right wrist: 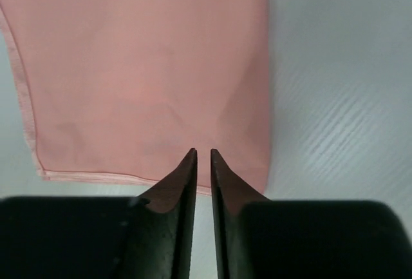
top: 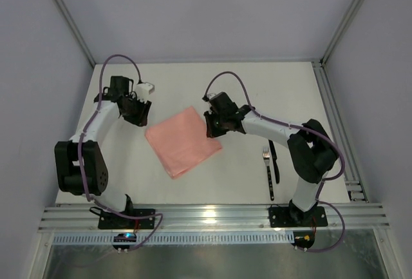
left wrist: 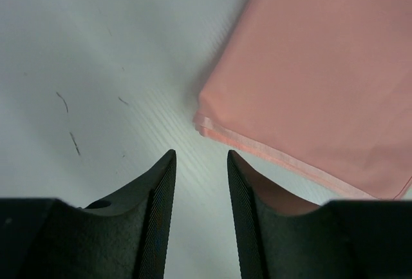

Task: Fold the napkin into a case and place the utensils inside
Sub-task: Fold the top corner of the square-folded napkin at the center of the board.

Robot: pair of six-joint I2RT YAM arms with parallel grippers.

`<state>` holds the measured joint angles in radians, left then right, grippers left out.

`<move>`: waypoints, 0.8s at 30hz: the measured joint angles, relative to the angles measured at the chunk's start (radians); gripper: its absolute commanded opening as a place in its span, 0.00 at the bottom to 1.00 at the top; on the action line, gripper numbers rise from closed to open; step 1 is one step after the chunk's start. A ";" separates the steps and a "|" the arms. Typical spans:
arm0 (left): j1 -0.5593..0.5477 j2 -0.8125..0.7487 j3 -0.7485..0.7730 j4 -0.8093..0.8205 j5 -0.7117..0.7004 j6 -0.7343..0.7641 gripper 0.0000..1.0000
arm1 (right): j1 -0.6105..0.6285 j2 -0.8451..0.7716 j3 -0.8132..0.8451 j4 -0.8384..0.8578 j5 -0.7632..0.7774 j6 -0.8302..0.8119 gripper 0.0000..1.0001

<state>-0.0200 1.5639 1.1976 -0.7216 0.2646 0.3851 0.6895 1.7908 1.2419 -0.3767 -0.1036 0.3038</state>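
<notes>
Table (top: 257, 92): napkin (top: 183, 140) folded to a layered rectangle, lying flat mid-table. Left gripper (left wrist: 201, 156) over bare table just beside the napkin's corner, jaws clearly apart, empty. Right gripper (right wrist: 202, 153) at the opposite edge, jaws a thin slit, nothing between them. Fork (top: 268, 174) and dark utensil (top: 275, 162) by the right arm.

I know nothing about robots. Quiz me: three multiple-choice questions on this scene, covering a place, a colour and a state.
1. Relative to the napkin, where does the fork lie? A) on it B) to its right C) to its left
2. The napkin's colour? A) white B) salmon-pink C) blue
3. The left gripper is: A) gripping the napkin B) holding the fork C) open, empty
Answers: 1B, the top view shows it well right of the napkin. 2B, plainly pink in every view. 3C, its jaws stand apart with nothing between.
</notes>
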 measured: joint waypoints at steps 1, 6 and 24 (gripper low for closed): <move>-0.001 0.009 0.003 0.007 0.009 -0.008 0.35 | 0.013 0.000 -0.003 0.016 -0.006 0.010 0.11; -0.017 0.127 0.015 0.047 0.030 -0.041 0.34 | 0.010 0.000 -0.048 0.084 -0.030 0.062 0.04; -0.050 0.201 -0.016 0.151 -0.046 -0.076 0.27 | -0.031 0.061 -0.167 0.207 -0.107 0.156 0.04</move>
<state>-0.0696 1.7645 1.1816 -0.5701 0.2188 0.3092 0.6590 1.8519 1.0744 -0.1696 -0.2104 0.4603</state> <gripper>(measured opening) 0.378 0.038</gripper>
